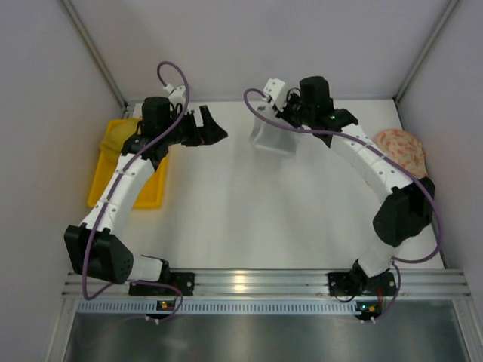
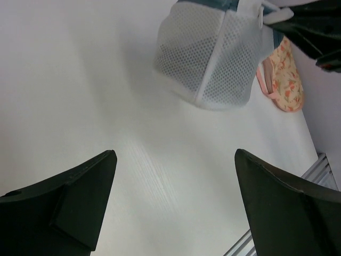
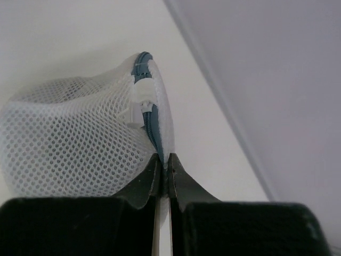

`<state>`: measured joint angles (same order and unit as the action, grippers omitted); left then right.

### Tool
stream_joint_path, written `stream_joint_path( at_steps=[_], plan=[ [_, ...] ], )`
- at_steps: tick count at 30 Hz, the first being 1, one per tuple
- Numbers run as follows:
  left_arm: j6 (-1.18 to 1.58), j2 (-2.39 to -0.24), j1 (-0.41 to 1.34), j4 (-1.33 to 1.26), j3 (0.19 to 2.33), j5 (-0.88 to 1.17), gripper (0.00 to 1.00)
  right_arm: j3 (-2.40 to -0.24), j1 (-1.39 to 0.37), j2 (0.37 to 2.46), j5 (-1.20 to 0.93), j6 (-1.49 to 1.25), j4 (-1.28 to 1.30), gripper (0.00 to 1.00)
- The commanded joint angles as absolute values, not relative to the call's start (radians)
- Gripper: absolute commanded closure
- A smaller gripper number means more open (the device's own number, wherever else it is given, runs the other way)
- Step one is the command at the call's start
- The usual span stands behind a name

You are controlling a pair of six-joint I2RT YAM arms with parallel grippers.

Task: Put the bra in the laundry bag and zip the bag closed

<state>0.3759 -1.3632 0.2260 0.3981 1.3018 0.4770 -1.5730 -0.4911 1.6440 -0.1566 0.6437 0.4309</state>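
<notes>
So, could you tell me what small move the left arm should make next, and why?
Probably bring the open left tool across to steady the laundry bag. The right tool is shut on its zipper rim beside the white slider, holding it alone, and the left holds nothing. Whether the zip is fully closed is unclear.

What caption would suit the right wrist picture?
The right gripper pinched shut on the zippered rim of the white mesh laundry bag.
</notes>
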Motion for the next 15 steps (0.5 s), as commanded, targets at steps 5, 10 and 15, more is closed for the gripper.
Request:
stream_joint_path(
  at_steps=[5, 10, 15],
  plan=[
    [0.373, -1.404, 0.150, 0.465, 1.391, 0.448, 0.02, -1.845, -0.448, 1.978, 0.095, 0.969, 0.135, 1.00],
    [0.336, -1.433, 0.109, 0.521, 1.387, 0.459, 0.02, -2.152, -0.474, 2.290, 0.208, 1.097, -0.011, 1.00],
    [0.327, -1.456, 0.083, 0.534, 1.368, 0.454, 0.02, -2.142, -0.537, 2.424, 0.247, 1.187, -0.095, 1.00]
  ],
)
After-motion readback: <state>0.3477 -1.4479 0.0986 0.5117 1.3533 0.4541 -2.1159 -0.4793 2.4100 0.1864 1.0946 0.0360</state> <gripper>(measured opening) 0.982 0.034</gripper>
